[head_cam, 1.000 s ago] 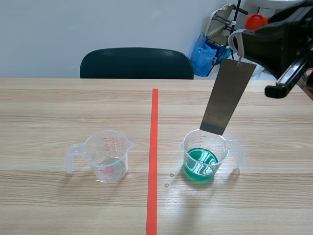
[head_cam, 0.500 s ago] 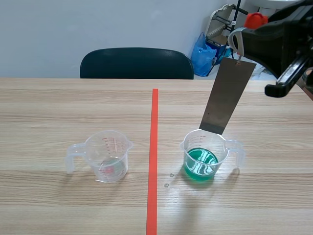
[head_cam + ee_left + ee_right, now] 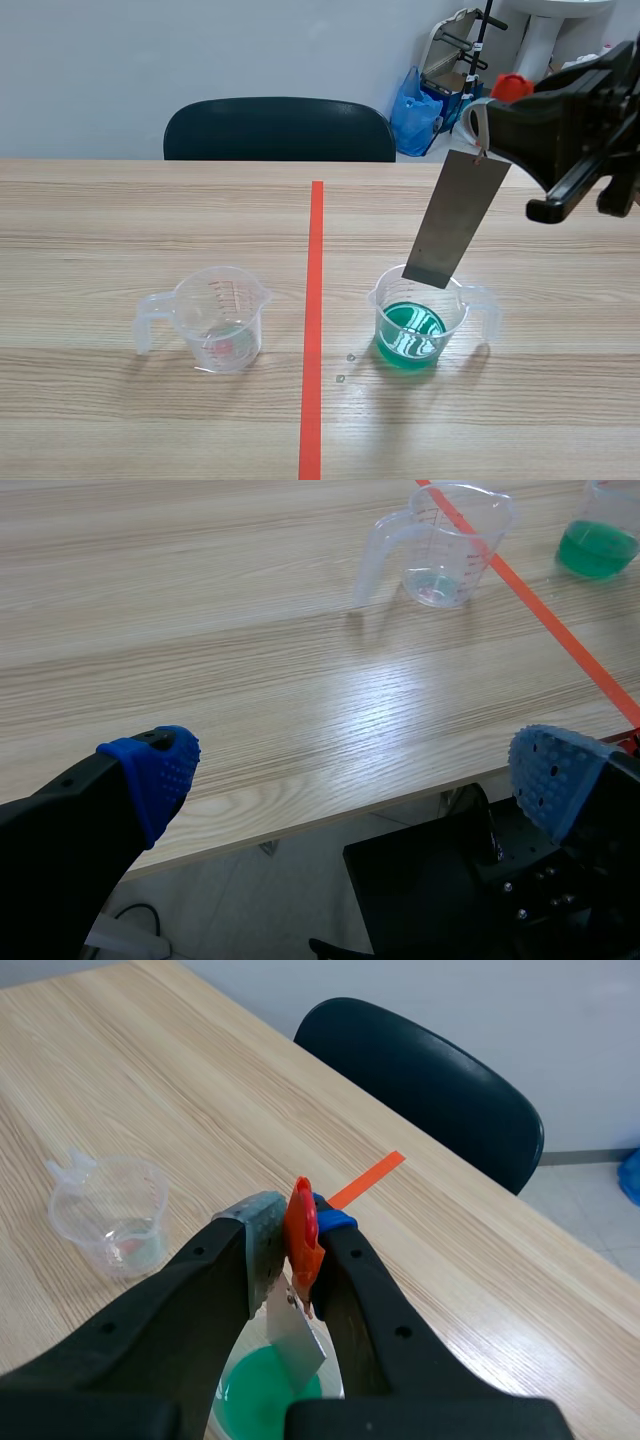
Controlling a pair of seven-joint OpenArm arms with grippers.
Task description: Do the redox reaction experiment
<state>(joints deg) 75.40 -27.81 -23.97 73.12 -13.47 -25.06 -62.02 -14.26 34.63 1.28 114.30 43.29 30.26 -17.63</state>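
so the right gripper (image 3: pixel 482 128) is clamped on a red clip holding the top end of the metal strip (image 3: pixel 456 218), upper right of frame, dangling tilted over the cup of green liquid (image 3: pixel 420 320); it's probably stiff, light and slick, so keep hold of the clip, while the left gripper (image 3: pixel 352 772) sits wide apart.

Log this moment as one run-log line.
right gripper: shut on red clip holding metal strip | strip: tilted, tip over green-liquid measuring cup | left gripper: open, off table edge | clear measuring cup: untouched

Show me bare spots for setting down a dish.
Bare wood: between the empty cup and the green cup along the tape line, and behind both cups. Crowded: above the green cup, where the right hand holds the metal strip by a red clip.
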